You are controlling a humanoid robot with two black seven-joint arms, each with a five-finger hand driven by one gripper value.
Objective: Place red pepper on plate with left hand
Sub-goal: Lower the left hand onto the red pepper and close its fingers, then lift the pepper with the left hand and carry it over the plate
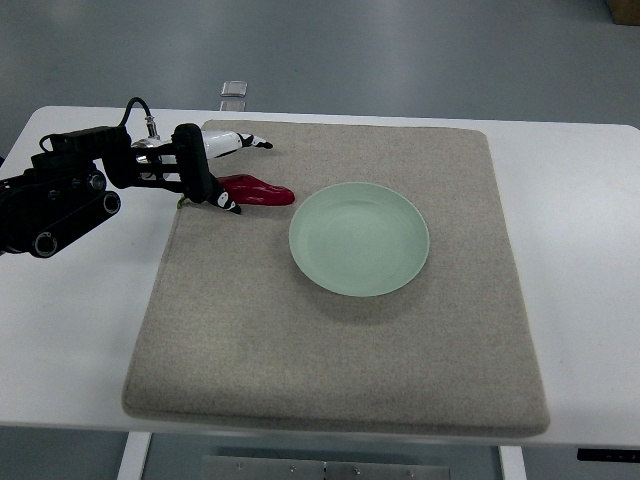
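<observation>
A red pepper point(260, 191) lies on the grey mat point(330, 340), just left of a pale green plate point(360, 240) that holds nothing. My left hand point(250, 177) reaches in from the left at the pepper's left end. Its fingers are spread: white black-tipped fingers point(243, 143) point right beyond the pepper, and another fingertip point(228, 204) sits at the near side of its stem end. The pepper rests on the mat and I cannot tell whether the lower fingertip touches it. The right arm is not in view.
The mat covers most of a white table point(580, 250). A small clear object point(234, 91) sits at the table's far edge behind the hand. The black forearm point(60, 200) lies over the table's left side.
</observation>
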